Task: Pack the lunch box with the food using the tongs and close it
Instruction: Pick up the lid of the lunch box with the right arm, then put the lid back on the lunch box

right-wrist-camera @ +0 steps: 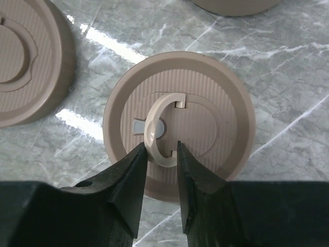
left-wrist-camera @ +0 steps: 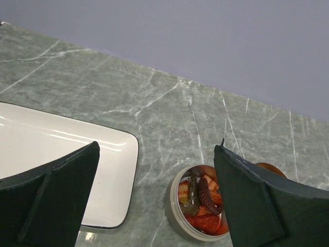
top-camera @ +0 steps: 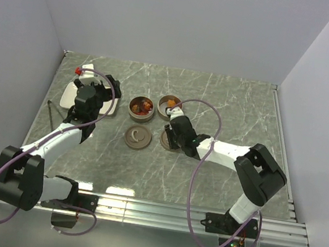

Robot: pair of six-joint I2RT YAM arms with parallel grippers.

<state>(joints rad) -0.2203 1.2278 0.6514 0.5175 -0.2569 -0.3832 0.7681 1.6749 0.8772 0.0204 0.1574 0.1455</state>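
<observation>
Closing step: the right end effector (right-wrist-camera: 160, 149) is closing on the ring handle (right-wrist-camera: 150, 131) of a lid (right-wrist-camera: 221, 113). Next, lift it squarely onto the tin (top-camera: 169, 107) beyond the lid. The left end effector (left-wrist-camera: 157, 152) is wide apart.

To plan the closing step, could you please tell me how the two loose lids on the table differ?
The right lid has its ring handle raised upright, and the left lid has its handle raised too. The right lid's ring is between the closing fingers of the right claw; the left lid is untouched. Both are round, beige, ribbed, and lie on the marble table.
</observation>
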